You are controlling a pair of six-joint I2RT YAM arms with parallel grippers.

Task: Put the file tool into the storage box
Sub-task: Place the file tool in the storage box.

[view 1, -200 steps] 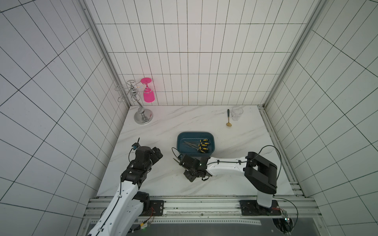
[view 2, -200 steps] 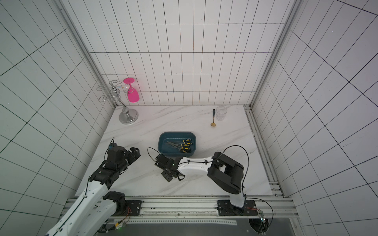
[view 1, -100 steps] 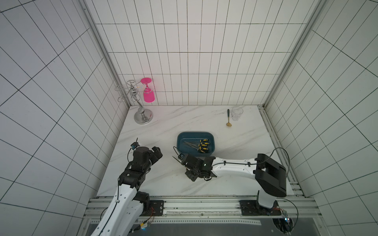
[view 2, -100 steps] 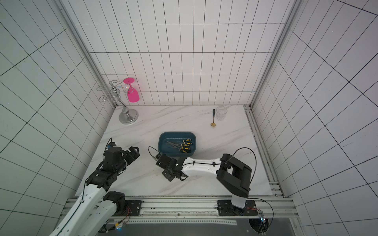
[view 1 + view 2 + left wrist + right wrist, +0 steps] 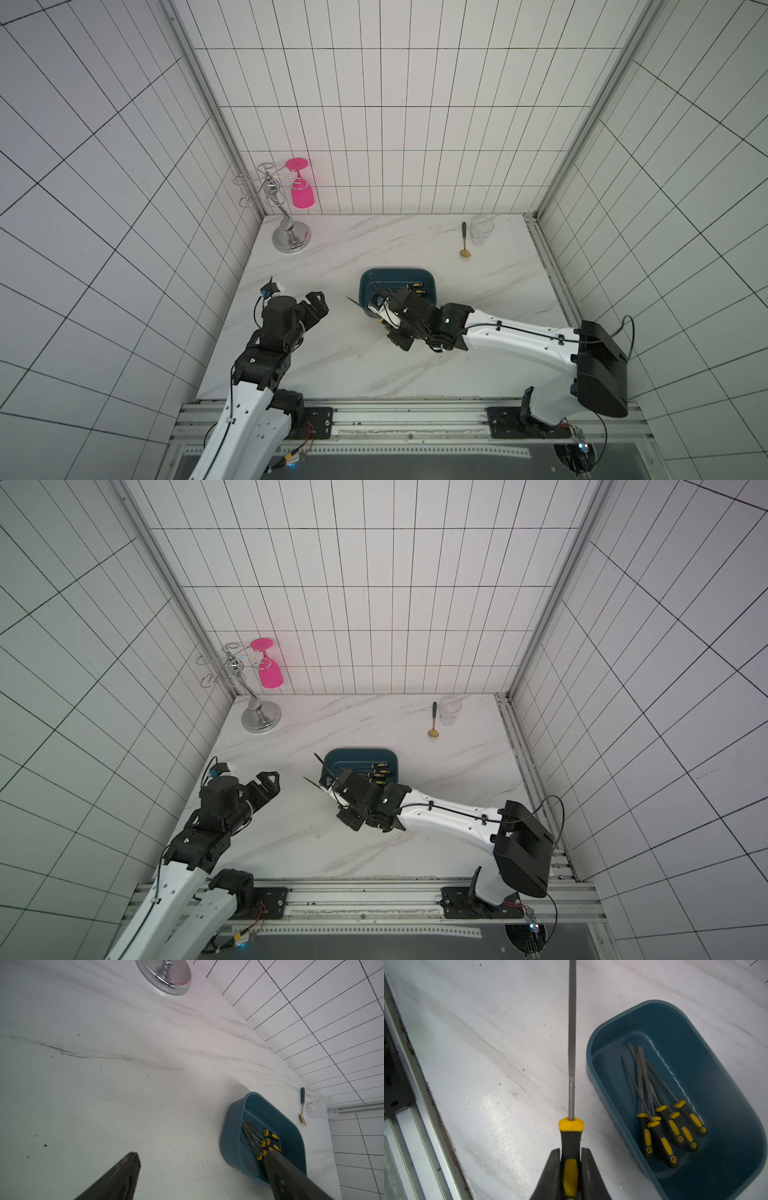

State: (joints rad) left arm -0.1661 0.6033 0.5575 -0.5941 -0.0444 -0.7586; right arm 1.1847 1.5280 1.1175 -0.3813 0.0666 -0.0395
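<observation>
Right end effector (image 5: 570, 1154): is clamping narrowly on the black-and-yellow handle of the file (image 5: 572, 1043).
File: is pointing straight out from the fingers, over the bench (image 5: 488, 1064), just beside the storage box (image 5: 716, 1059) and outside it.
Storage box: is sitting on the bench, holding several other files (image 5: 661, 1118) lying in a loose bundle.
Left end effector (image 5: 200, 1154): is hanging wide open, gripping nothing, apart from the box.

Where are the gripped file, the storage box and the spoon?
gripped file (image 5: 571, 1093): right wrist view, steel shank past the handle.
storage box (image 5: 716, 1088): right wrist view, bare inner floor.
spoon (image 5: 464, 243): in a top view, stem between handle and bowl.
</observation>
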